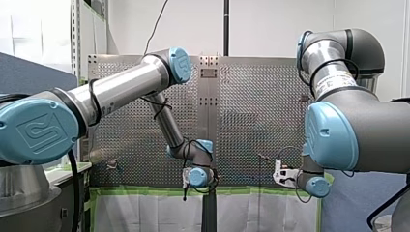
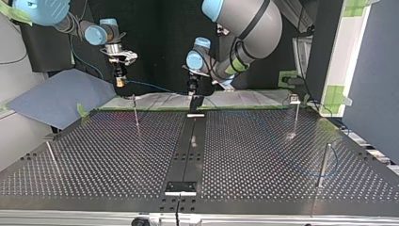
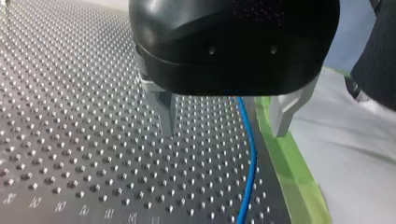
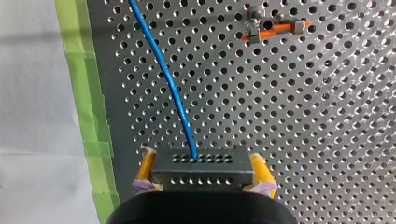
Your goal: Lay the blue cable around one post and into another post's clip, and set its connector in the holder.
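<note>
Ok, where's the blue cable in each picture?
Front view: too thin to make out.
Top view: the blue cable runs from my right claw toward the middle, over the table's far edge.
Left wrist view: it lies on the table between my left claw's open fingers.
Right wrist view: it leads ahead from the connector my right claw holds.
Shared landmark: the green tape.

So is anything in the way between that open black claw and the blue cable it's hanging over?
Nothing visible. My left gripper is open, and the blue cable runs bare through the gap below its metal fingers, over the perforated table. My right gripper holds the connector elsewhere.
</note>
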Controlling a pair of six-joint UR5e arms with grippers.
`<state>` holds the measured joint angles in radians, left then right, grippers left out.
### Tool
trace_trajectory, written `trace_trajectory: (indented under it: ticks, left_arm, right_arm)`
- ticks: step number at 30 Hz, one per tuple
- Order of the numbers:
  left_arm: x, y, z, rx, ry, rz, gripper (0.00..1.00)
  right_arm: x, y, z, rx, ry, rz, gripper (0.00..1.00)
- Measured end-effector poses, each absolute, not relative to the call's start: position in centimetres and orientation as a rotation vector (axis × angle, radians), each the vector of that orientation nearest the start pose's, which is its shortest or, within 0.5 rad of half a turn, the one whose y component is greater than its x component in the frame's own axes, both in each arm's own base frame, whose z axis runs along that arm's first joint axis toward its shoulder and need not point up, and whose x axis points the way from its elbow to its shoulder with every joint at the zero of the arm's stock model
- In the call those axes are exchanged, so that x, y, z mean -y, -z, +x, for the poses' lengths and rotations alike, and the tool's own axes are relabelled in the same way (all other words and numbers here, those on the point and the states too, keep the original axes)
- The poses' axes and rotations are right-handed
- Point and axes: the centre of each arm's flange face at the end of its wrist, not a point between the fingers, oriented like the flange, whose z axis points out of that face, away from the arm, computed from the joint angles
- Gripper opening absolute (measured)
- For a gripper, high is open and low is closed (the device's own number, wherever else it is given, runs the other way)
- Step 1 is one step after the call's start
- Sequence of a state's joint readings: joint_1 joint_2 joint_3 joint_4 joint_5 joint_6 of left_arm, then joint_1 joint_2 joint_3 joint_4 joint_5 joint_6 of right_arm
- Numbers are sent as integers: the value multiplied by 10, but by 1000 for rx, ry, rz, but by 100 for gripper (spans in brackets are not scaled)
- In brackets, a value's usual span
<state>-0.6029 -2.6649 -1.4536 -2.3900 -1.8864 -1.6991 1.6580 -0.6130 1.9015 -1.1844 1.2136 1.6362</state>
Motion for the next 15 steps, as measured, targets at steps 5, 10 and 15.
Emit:
trace_trajectory:
  ticks: [5,10,15]
  left_arm:
    - [457,86,495,-1777,191,196,100]
    - [454,85,498,-1770,156,216,100]
    - [453,85,499,-1762,140,235,100]
  right_arm:
    - [521,79,216,1114,-1531,1592,0]
    - [521,79,217,1114,-1530,1596,0]
    - [521,79,216,1126,-1528,1587,0]
